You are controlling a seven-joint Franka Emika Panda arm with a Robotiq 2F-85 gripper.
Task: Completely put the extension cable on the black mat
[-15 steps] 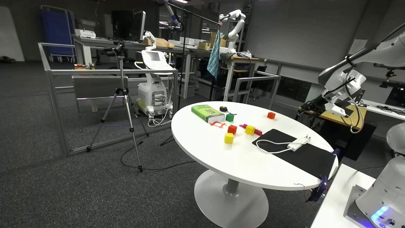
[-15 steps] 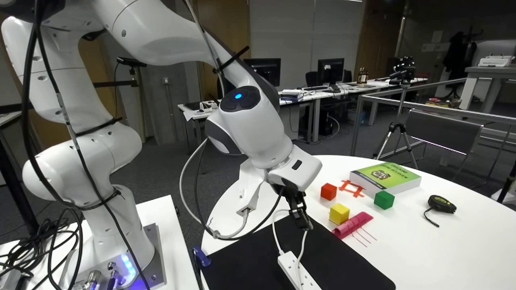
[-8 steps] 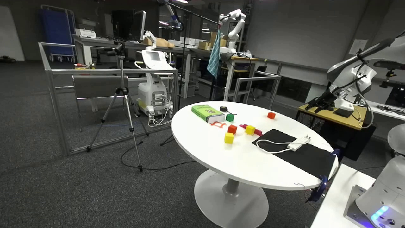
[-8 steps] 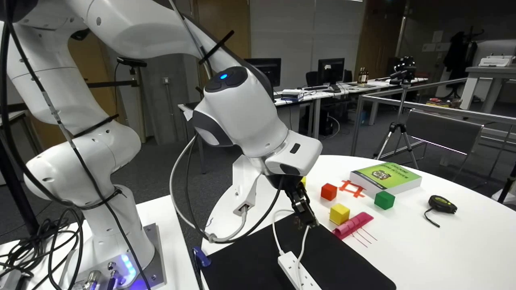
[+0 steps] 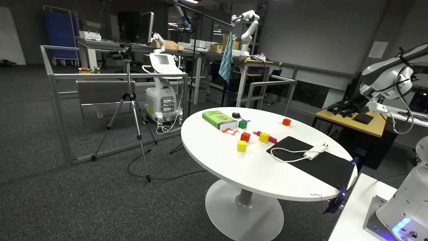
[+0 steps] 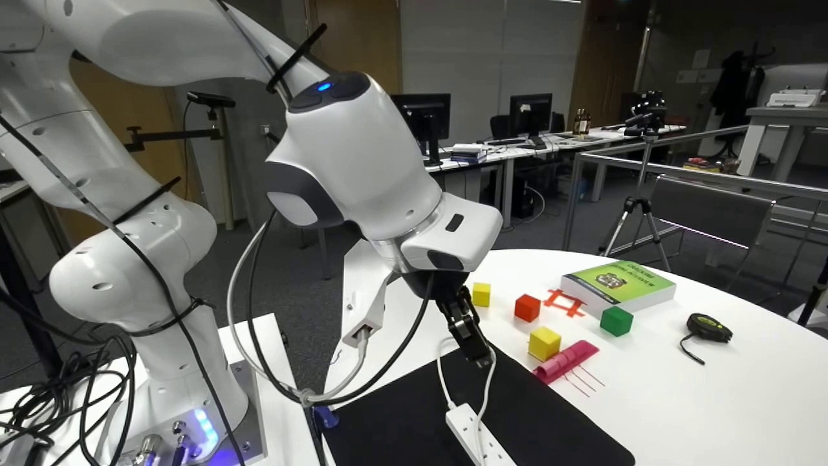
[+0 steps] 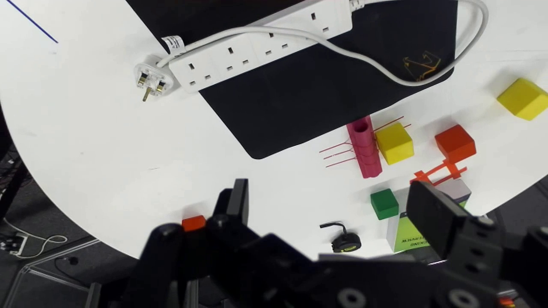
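The white extension cable (image 7: pixel 261 53) lies across the black mat (image 7: pixel 282 107); both also show in both exterior views, the strip (image 5: pixel 314 152) (image 6: pixel 479 435) and the mat (image 5: pixel 334 167) (image 6: pixel 388 414). In the wrist view, the strip's plug end juts past one mat edge. The plug (image 7: pixel 154 80) rests on the white table. The cord crosses over the strip and loops past the opposite mat edge. My gripper (image 7: pixel 329 192) is open and empty, with its fingers wide apart. It hangs above the table, apart from the cable, and shows in both exterior views (image 5: pixel 336 108) (image 6: pixel 480 360).
On the round white table (image 5: pixel 214 160) are a yellow block (image 7: pixel 394 143), a red block (image 7: pixel 456 144), a green block (image 7: pixel 384 204), a pink piece (image 7: pixel 364 147), a tape measure (image 7: pixel 346 242) and a green book (image 6: pixel 618 285). Blue clamps (image 5: pixel 337 199) grip the mat's edge.
The arm has drawn back, moving left toward its base in an exterior view and right in the opposing exterior view. The cable, mat and blocks have not moved.
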